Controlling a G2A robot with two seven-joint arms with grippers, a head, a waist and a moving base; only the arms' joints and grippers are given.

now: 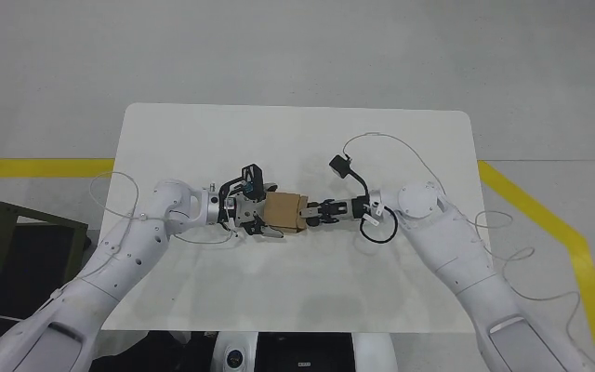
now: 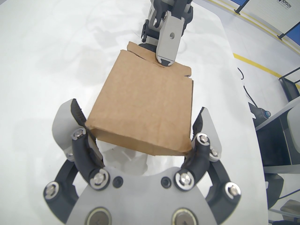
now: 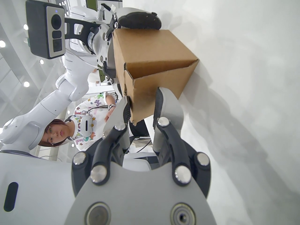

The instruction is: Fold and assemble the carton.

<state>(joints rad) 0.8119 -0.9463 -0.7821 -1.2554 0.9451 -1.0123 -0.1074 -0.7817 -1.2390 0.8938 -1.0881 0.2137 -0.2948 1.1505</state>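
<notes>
The left gripper (image 2: 139, 108) has its jaws spread wide, pads pressed against the two near corners of the carton (image 2: 140, 87), which lies between them and runs away toward the right gripper (image 3: 143, 103). That gripper's jaws are nearly together, pinching a cardboard wall at the far end. The carton appears already opened into a box shape, held between both grippers well above the table (image 1: 372, 139). Closing the end flaps looks to be what remains. The right wrist view reveals a hollow, open end. The left wrist view shows a notched top panel instead.
</notes>
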